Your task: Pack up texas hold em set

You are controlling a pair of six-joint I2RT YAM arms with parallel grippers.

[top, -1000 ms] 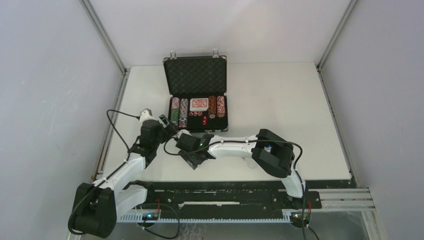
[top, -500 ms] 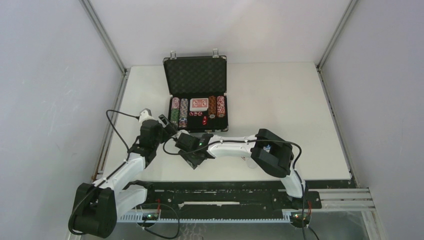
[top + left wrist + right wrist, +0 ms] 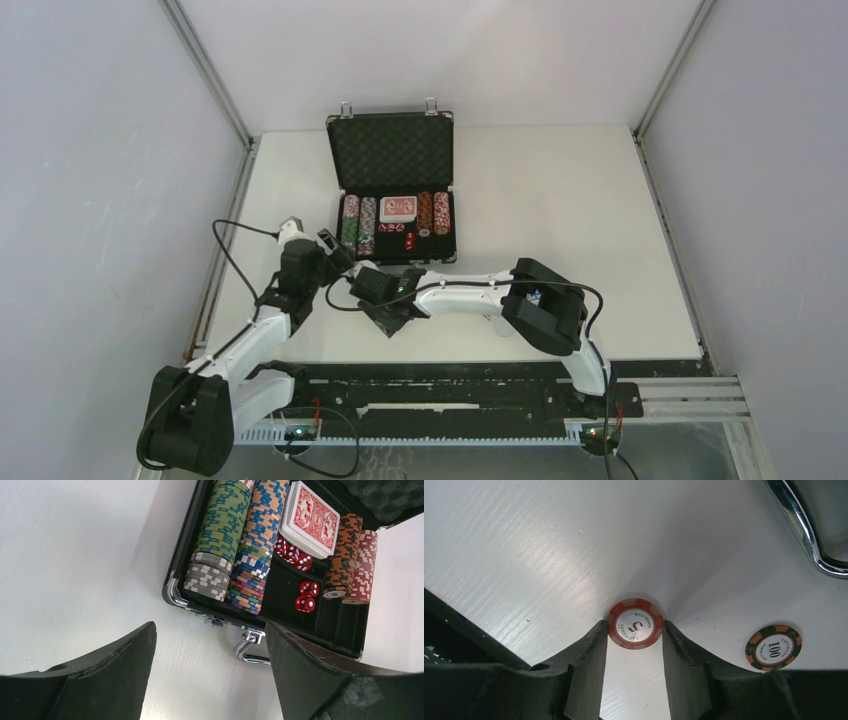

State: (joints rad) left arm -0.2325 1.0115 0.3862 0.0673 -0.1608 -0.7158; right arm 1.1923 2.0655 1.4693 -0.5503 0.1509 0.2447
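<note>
The case (image 3: pixel 391 150) sits open on the table (image 3: pixel 560 220), toward the far edge and a bit left of ctr. Its lid stands up at the far side and its handle (image 3: pixel 250 649) faces the near edge. That leaves the tray open to both arms from the front.

Its long axis runs L-R, parallel to the far edge. The chip rows (image 3: pixel 220 535) lie on edge w/ their stacks running near-far. The red deck (image 3: pixel 310 517) and dice (image 3: pixel 306 595) lie in the middle bays.

The red "5" chip (image 3: pixel 634 624) lies flat and face up on the bare table, just in front of the handle. It's round, so it has no long axis.

The right gripper (image 3: pixel 634 627) comes at it from above, and its fingers (image 3: pixel 589 650) sit against opposite sides of the rim. That looks like an edge pinch, since a flat disc offers no other hold. The chip isn't lifted yet.

A "100" chip (image 3: pixel 773 647) lies near it, apart and untouched, prob. next.

The left gripper (image 3: pixel 210 626) hangs by the case's near-left corner, jaws wide w/ nothing btwn them. It seems parked close beside the right arm's wrist.
</note>
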